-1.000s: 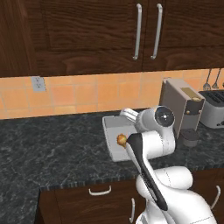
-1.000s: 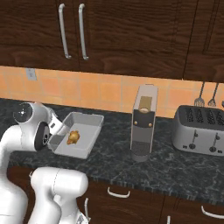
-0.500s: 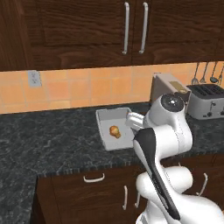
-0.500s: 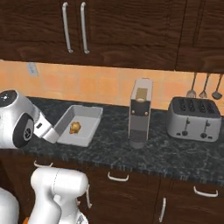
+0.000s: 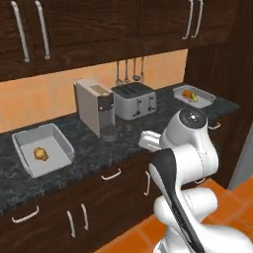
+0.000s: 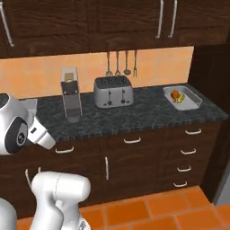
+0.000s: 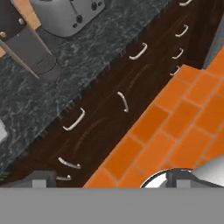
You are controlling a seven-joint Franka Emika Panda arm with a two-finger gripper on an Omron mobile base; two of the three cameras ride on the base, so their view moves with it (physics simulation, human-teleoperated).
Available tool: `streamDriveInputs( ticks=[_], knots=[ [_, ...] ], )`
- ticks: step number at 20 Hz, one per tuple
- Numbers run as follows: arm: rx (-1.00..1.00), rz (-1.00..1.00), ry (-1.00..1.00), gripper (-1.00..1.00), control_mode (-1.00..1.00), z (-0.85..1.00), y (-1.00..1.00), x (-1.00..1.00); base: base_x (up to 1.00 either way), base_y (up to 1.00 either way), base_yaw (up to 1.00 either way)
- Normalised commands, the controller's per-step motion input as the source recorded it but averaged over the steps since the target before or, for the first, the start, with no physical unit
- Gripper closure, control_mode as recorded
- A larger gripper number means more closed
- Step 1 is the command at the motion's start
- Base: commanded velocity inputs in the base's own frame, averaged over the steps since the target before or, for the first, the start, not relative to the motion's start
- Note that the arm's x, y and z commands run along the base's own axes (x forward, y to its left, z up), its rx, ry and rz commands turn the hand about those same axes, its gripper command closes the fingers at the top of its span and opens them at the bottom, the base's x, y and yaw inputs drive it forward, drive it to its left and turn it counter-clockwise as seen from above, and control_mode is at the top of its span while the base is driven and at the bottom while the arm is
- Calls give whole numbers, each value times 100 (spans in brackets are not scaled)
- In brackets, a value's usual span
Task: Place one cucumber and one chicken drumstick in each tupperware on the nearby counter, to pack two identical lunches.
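Note:
On the counter [image 5: 123,141] a pale grey tupperware [image 5: 54,136] lies at the left with one orange-brown chicken drumstick [image 5: 40,154] in it. A second tupperware [image 5: 207,95] [image 6: 194,99] sits at the counter's far right end. It holds a chicken drumstick [image 5: 186,92] [image 6: 174,94] and a yellow-green cucumber [image 5: 195,98] [image 6: 181,99]. My gripper [image 7: 114,178] is open and empty. It hangs in front of the drawers, over the orange floor, away from both trays. The white arm [image 5: 190,143] stands in front of the counter's middle.
A tall coffee machine [image 5: 94,106] [image 6: 71,93] and a silver toaster [image 5: 133,100] [image 6: 113,91] stand between the two trays. Utensils [image 5: 129,69] hang on the wall behind the toaster. Dark drawers with silver handles [image 7: 138,51] run below the counter; orange tiles [image 7: 175,127] cover the floor.
The whole picture has shifted: the base has moved right along the counter. The tray with the drumstick now lies at the left and the far-right tray has come into view. The gripper stays open.

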Motion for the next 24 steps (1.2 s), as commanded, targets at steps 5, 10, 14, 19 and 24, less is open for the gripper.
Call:
streamDriveInputs(
  ticks=[5, 10, 14, 19, 24],
  knots=[
    [0, 0, 0, -100, 100, 0, 0, 0, 7, -95, -78],
    [0, 0, 0, -100, 100, 0, 0, 0, 97, -100, -8],
    [0, 0, 0, -100, 100, 0, 0, 0, 100, -100, 24],
    [0, 0, 0, -100, 100, 0, 0, 0, 45, -100, 5],
    [0, 0, 0, -100, 100, 0, 0, 0, 29, -100, 0]
  ],
)
